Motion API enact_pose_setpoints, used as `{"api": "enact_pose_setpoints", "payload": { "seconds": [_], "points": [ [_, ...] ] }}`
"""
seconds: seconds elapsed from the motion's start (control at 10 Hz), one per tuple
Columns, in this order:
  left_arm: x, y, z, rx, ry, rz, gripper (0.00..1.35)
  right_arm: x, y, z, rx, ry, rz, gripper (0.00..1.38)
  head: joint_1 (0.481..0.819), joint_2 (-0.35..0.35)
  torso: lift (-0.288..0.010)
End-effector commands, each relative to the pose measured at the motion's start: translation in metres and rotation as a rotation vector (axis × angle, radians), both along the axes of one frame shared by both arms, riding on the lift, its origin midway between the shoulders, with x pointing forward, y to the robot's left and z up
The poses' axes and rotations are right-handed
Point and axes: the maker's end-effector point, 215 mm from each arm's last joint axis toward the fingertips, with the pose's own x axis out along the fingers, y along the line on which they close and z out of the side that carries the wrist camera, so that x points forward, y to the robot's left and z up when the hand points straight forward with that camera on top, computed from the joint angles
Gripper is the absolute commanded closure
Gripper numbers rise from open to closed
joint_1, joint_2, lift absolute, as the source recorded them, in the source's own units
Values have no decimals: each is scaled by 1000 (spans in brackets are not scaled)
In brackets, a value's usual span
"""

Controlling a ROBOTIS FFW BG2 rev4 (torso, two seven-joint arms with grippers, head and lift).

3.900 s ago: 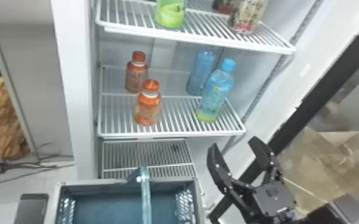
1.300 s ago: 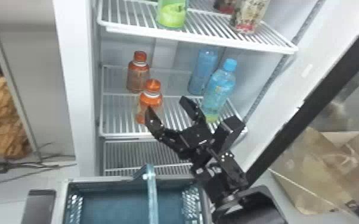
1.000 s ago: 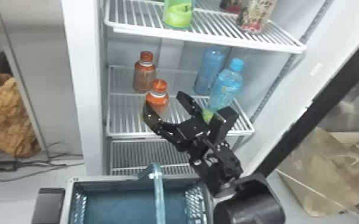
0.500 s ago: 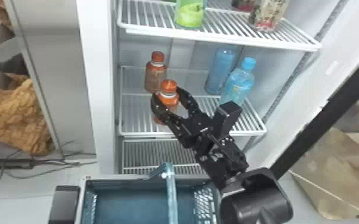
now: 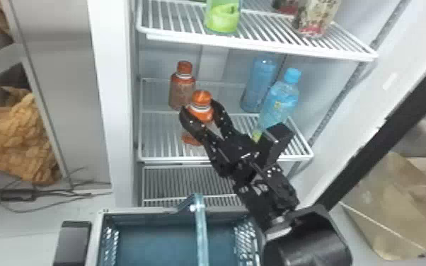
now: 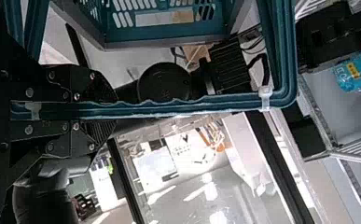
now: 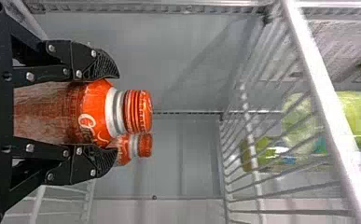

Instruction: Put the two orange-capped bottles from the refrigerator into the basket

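Right pincer (image 5: 199, 107) clasps front orange-capped bottle (image 5: 201, 97) (upright).

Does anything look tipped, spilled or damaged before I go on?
Nothing stands out. The front orange-capped bottle looks upright in the right tool, and the rear orange-capped bottle stands behind it on the shelf. Both caps are on. The left tool grips the basket's handle. I see no spill.
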Motion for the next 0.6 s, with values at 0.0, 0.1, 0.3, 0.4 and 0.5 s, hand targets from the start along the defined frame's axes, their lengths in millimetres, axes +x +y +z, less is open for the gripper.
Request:
{"api": "enact_pose_setpoints", "payload": {
  "seconds": [0.0,0.1,0.3,0.4,0.5],
  "points": [
    [1,0,0,-1,-2,2,1194,-24,-6,24,16,-7,-3,903,695,-279,-288],
    [1,1,0,0,0,4,1193,-43,-13,29,13,16,-8,903,695,-289,-288],
    [1,1,0,2,-3,3,1193,-70,-26,27,1,79,-14,903,695,-323,-288],
    [1,0,0,1,-2,1,1193,-86,-30,26,-14,114,-14,903,695,-332,-288],
    [1,0,0,3,-3,2,1193,-105,-34,28,-26,152,-13,903,695,-350,-288]
  ]
}}
